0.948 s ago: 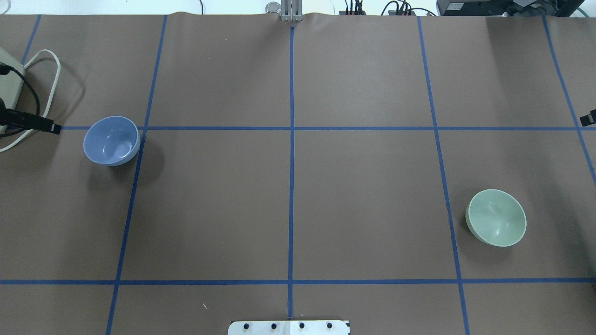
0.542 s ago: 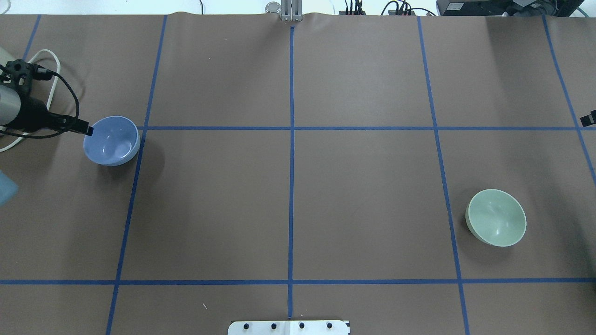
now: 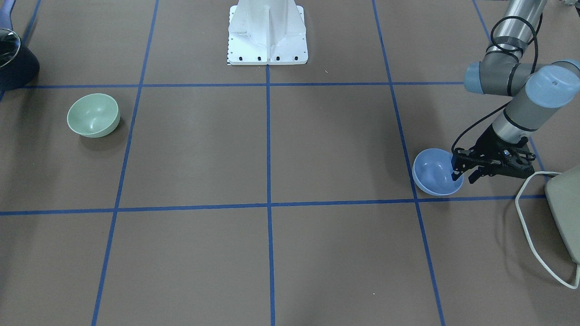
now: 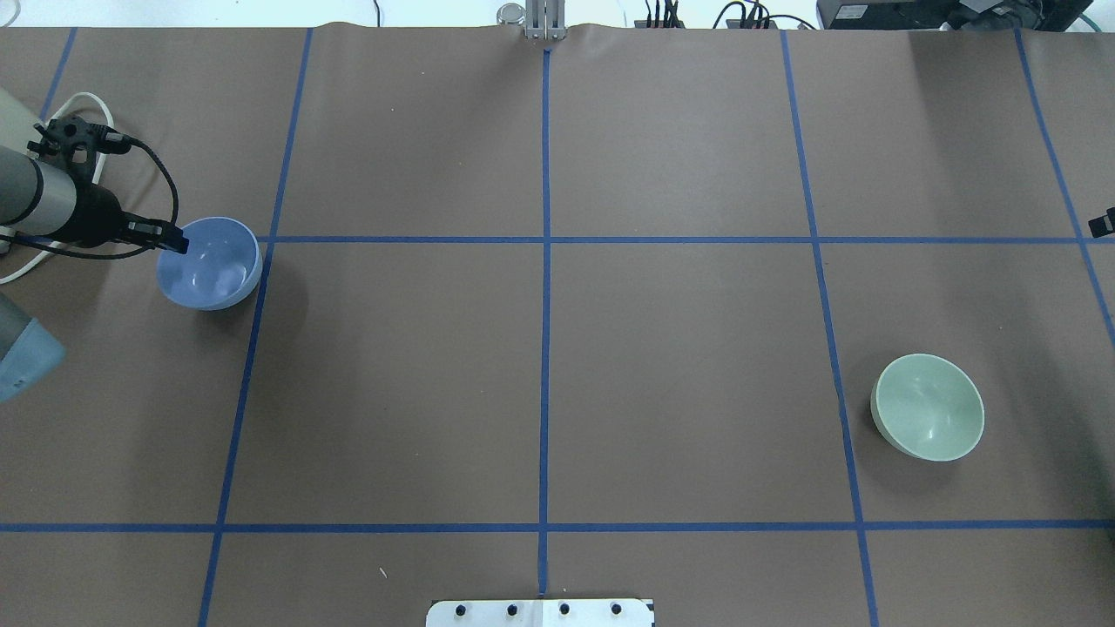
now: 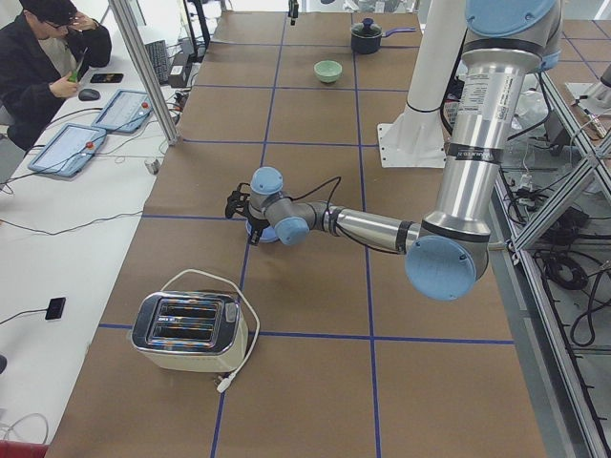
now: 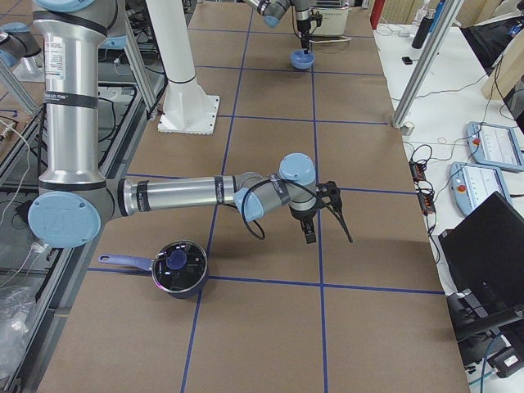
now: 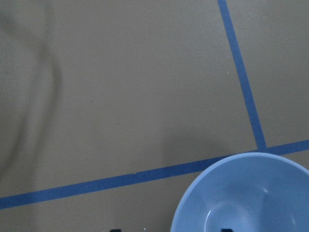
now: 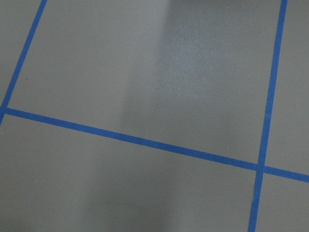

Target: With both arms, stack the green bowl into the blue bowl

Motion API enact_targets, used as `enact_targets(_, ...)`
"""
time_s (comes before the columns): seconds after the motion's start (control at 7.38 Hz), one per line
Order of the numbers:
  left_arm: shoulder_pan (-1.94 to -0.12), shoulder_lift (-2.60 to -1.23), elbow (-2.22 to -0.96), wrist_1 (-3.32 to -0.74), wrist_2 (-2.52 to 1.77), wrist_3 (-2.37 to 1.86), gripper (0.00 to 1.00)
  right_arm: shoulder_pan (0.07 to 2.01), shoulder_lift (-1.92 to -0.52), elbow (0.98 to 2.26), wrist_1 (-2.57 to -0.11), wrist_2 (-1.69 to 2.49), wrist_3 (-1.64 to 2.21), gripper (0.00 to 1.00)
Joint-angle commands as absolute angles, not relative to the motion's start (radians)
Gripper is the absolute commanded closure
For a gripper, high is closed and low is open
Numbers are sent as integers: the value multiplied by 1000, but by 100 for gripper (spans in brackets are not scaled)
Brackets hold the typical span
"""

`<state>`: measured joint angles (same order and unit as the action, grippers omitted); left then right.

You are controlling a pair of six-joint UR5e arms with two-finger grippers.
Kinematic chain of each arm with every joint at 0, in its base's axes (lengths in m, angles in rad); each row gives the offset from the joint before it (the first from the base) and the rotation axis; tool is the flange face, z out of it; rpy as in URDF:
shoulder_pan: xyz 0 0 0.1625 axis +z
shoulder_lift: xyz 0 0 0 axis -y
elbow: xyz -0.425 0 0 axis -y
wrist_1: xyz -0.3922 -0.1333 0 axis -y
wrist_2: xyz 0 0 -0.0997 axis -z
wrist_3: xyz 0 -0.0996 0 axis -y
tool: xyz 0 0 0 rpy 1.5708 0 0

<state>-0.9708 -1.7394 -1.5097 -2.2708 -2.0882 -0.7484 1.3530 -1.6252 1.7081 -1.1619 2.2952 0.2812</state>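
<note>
The blue bowl (image 4: 209, 263) stands upright at the table's left; it also shows in the front view (image 3: 434, 173) and the left wrist view (image 7: 251, 193). My left gripper (image 3: 464, 175) is half open and closing, and straddles the bowl's rim on the side toward the toaster, one finger inside, one outside; it shows in the overhead view (image 4: 172, 245). The green bowl (image 4: 928, 407) stands upright at the right, alone (image 3: 93, 115). My right gripper (image 6: 309, 233) hangs over bare table, far from the green bowl; it is open.
A toaster (image 5: 186, 329) with a white cable (image 3: 528, 226) stands just past the blue bowl at the table's left end. A dark pot (image 6: 176, 266) stands at the right end near the robot's side. The white pedestal (image 3: 267, 34) is at the middle.
My left arm has come in from the table's left edge to the blue bowl, and its fingers now sit over the rim. Both bowls stay in place.
</note>
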Motion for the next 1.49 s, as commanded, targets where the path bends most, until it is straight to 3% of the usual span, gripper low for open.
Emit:
enact_targets(0.0, -963, -1743, -1509, -2270, -2069, -747, 80, 1353, -1626, 1707, -1161, 2290, 282, 0)
enact_targets(0.14, -956, -1743, -1511, -2272, -2069, -747, 99, 1353, -1626, 1706, -1163, 2281, 282, 0)
enact_targets(0.54, -957, -1741, -1636, -2241, -2106, -764, 100, 1353, -1626, 1707, -1163, 2278, 282, 0)
enact_targets(0.81, -956, -1779, -1803, -2014, -2092, -860, 100, 1353, -1628, 1707, -1163, 2273, 282, 0)
enact_targets(0.95, -922, -1834, -1845, -1929, -2088, -900, 100, 1353, -1628, 1707, -1163, 2272, 282, 0)
enact_targets(1.35, -605, -2131, -1786, -1733, -1840, -1167, 100, 1353, -1629, 1706, -1163, 2267, 282, 0)
